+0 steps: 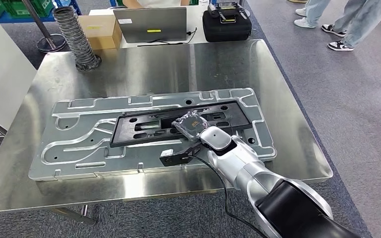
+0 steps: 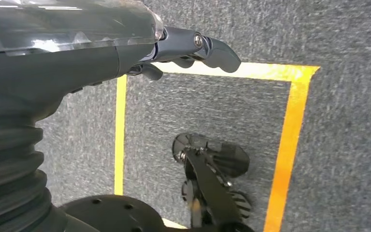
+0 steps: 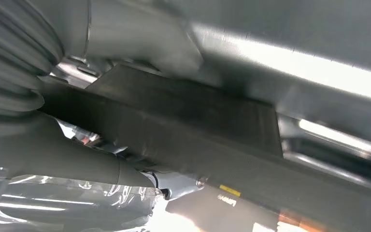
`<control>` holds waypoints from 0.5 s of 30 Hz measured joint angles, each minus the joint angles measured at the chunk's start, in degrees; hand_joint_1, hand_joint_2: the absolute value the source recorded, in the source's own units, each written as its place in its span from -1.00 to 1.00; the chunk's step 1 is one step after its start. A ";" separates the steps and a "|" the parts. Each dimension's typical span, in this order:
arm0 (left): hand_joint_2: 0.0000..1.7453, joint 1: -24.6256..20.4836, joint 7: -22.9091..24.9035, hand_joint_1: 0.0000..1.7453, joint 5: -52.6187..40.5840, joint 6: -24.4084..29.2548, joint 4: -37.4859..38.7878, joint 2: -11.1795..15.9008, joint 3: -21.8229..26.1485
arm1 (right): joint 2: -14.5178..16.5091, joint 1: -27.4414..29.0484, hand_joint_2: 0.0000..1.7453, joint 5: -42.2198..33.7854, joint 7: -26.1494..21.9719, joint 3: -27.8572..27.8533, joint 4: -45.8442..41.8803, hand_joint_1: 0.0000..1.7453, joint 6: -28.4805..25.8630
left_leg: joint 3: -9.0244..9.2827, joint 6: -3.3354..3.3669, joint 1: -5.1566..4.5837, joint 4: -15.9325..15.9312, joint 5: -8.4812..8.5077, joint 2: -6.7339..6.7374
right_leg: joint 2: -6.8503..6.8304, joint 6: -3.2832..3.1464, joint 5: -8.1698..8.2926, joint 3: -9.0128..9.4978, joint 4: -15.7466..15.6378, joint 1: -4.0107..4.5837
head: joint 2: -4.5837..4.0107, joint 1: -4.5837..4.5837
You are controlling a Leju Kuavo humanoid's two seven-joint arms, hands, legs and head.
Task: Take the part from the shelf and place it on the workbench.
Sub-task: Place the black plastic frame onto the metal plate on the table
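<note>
- Black part (image 1: 178, 125): lies flat on the grey metal panel (image 1: 79, 144) on the steel workbench (image 1: 144, 69)
- Right hand (image 1: 192, 124): rests on the part's near edge, fingers open
- Left hand (image 2: 193, 48): hangs over carpet, fingers extended, holding nothing

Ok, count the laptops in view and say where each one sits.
1. A single grey laptop stands open on the white table beyond the steel workbench, between a cardboard box and a black case. Others may lie outside the picture.
</note>
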 joint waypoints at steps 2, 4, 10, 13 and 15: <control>-0.50 -0.13 -0.03 -1.00 -0.06 -0.02 0.00 0.15 -0.03 | -0.13 -0.05 -1.00 -0.10 0.01 0.01 0.11 -1.00 -0.04 | 4.10 -0.09 0.24 -8.06 3.48 0.04 | 0.23 0.50 -0.29 0.05 0.47 -0.04 | 0.00 0.00; -1.00 -0.27 -0.20 -1.00 -0.11 -0.01 0.00 0.19 -0.07 | -0.29 -0.10 -1.00 -0.14 0.01 0.00 0.22 -1.00 -0.28 | 6.32 0.44 0.22 -12.58 4.62 -0.06 | 0.45 1.13 -0.46 -0.14 0.93 0.16 | 0.00 0.01; -1.00 -0.36 -0.32 -1.00 -0.40 0.97 0.00 0.16 -0.66 | -0.86 -0.01 -1.00 1.75 0.39 0.23 0.33 -1.00 -3.97 | 6.13 2.70 0.14 -13.20 5.21 0.00 | 0.35 2.80 -4.01 -2.79 6.56 -0.15 | 0.00 0.02; -1.00 -0.33 -0.21 -1.00 -0.40 1.16 0.00 0.16 -0.89 | -1.04 0.51 -1.00 2.11 0.46 0.40 0.38 -1.00 -4.37 | 5.76 2.96 0.00 -13.16 5.34 0.04 | 0.24 3.09 -8.68 -7.99 17.67 -0.20 | 0.00 0.02; -1.00 -0.27 -0.20 -1.00 -0.40 1.16 0.00 0.16 -0.96 | -1.13 0.78 -1.00 2.15 0.47 0.46 0.40 -1.00 -4.44 | 5.78 2.97 -0.10 -13.14 5.35 -0.02 | 0.24 2.78 -6.86 -7.24 16.27 -0.15 | 0.00 0.02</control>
